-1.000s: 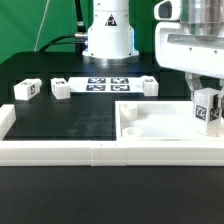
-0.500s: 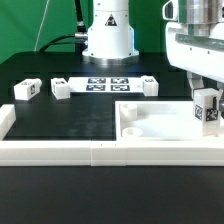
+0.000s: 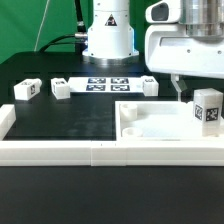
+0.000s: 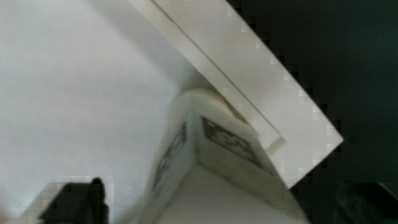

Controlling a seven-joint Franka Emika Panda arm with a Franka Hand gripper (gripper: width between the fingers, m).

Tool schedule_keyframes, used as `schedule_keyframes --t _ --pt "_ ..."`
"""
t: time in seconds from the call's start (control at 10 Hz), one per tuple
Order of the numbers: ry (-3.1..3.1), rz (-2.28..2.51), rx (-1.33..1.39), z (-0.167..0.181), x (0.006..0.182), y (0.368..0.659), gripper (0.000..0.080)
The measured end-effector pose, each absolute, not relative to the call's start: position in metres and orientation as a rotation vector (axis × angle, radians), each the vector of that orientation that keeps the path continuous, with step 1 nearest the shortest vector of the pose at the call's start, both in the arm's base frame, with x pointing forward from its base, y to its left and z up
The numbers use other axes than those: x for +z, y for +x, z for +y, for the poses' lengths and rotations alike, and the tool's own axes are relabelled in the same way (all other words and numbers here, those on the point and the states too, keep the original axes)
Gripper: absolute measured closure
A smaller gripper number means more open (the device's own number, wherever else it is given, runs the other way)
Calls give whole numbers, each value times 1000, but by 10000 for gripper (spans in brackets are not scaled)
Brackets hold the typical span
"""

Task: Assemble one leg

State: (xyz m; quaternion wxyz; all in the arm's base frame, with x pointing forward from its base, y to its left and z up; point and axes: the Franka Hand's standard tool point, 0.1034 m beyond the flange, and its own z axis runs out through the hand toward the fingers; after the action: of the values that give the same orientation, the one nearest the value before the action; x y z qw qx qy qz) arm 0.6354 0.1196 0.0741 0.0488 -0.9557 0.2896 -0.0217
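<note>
On the black tabletop (image 3: 70, 120), going from the exterior view's left, two small white pegs with black-and-white tags stand near the far left edge: the first peg (image 3: 27, 89) closest to that edge, the second peg (image 3: 61, 88) just beside it, the two apart. Next comes the marker board (image 3: 107, 84), lying flat near the far edge in front of the robot base (image 3: 108, 32). At the board's right end stands a third peg (image 3: 150, 84), touching or nearly touching the board.

Along the near edge runs a low white rail (image 3: 60, 152), with a short raised piece at the near left corner. To the right of the middle lies the large white panel (image 3: 150, 125), flat, filling the near right part of the tabletop. Its raised rim makes a shallow tray; a small round hole (image 3: 130, 129) shows near its near left corner.

The leg (image 3: 207, 109) stands upright on the panel close to the right edge, its tag facing the camera. In the wrist view the leg (image 4: 222, 150) sits against the panel's raised rim (image 4: 249, 85).

The tool (image 3: 178, 90) hangs above the panel's far side, its open fingers on either side of the leg, holding nothing. The dark fingers point down; the jaws stand open. Two dark fingertips show in the wrist view.
</note>
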Motion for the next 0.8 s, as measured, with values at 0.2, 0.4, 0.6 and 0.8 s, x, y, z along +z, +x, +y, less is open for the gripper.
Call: schedule_keyframes --t 0.2,0.4,0.6,0.8 --pt "-3032 533 -75 118 74 635 151" --pt "-3098 226 -61 120 76 635 151" --pt "-3109 29 -63 117 76 635 151" --pt "-3109 -32 -63 117 76 635 278"
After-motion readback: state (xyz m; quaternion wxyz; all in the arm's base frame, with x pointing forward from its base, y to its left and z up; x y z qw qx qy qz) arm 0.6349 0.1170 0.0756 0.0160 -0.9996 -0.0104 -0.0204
